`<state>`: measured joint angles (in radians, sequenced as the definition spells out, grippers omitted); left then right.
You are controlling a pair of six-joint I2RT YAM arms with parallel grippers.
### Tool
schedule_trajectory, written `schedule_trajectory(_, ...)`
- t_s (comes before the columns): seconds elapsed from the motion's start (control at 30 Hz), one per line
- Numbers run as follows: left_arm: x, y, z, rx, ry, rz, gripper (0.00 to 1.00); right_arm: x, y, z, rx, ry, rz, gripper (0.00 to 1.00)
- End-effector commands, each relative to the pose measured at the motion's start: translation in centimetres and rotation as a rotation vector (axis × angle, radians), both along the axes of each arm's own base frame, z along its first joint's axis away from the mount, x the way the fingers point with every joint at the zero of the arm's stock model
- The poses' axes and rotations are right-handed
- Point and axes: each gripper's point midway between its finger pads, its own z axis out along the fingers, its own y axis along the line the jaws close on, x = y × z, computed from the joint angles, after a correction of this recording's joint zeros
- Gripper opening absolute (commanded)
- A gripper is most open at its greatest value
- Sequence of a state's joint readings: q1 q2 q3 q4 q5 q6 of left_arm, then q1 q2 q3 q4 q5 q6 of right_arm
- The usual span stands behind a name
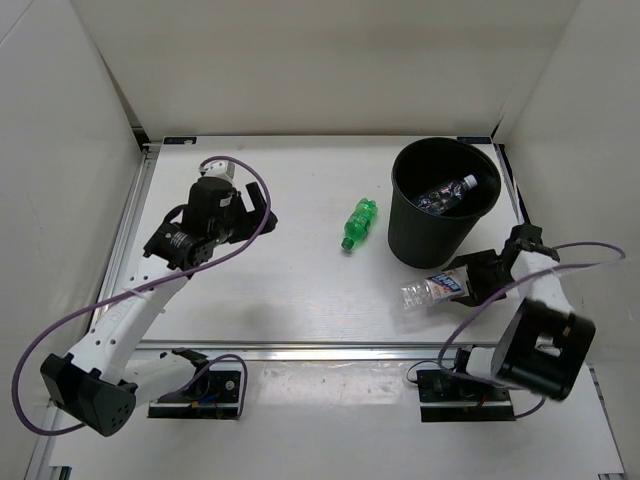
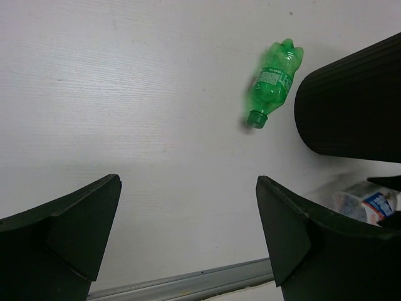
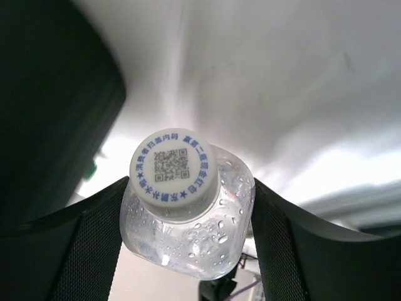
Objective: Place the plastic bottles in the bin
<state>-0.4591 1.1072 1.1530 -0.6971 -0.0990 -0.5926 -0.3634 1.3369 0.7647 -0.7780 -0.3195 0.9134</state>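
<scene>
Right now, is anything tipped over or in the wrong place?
Yes: the green bottle lies on its side on the table, left of the black bin, not in it. Nothing looks spilled or broken.

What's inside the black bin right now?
A clear bottle with a blue-and-white label lies inside the bin, its white cap toward the right rim. Anything beneath it, and the rest of the bin's dark floor, cannot be made out.

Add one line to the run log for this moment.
left gripper: open above table | right gripper: gripping labelled bottle beside bin | green bottle: on table | bin: holds white-capped bottle
</scene>
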Motion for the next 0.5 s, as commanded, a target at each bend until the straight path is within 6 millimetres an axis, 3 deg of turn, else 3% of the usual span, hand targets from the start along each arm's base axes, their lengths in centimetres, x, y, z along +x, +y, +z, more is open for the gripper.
schedule_trajectory(0.0,0.6,0.5,0.1,0.004,0.002,0.038,1.00,-4.3,1.2,4.1,0.003,0.024,0.010,0.52)
schedule_trajectory(0.07,0.7,0.4,-0.2,0.009,0.010,0.039,1.00,-5.8,1.6,7.4,0.007,-0.026,0.004,0.48)
schedule_trajectory(0.17,1.1,0.2,-1.1,0.015,0.038,0.044,1.00,-6.5,2.4,12.2,0.043,-0.114,0.002,0.44)
schedule_trajectory(0.2,1.3,0.1,-1.0,0.008,0.042,0.049,1.00,-6.3,2.5,16.0,0.033,-0.188,0.009,0.43)
schedule_trajectory(0.23,1.5,0.0,-1.6,0.016,0.057,0.049,1.00,-5.9,2.5,18.4,0.020,-0.255,0.008,0.43)
schedule_trajectory(0.3,1.9,-0.2,-0.7,0.008,0.041,0.049,1.00,-4.0,2.5,23.9,0.006,-0.413,0.038,0.44)
schedule_trajectory(0.33,2.0,-0.3,-1.2,0.014,0.053,0.049,1.00,-2.9,2.1,29.3,-0.062,-0.574,0.039,0.44)
schedule_trajectory(0.47,2.4,-0.5,-2.1,0.019,0.081,0.056,1.00,3.1,-1.7,36.9,-0.246,-0.795,0.019,0.46)
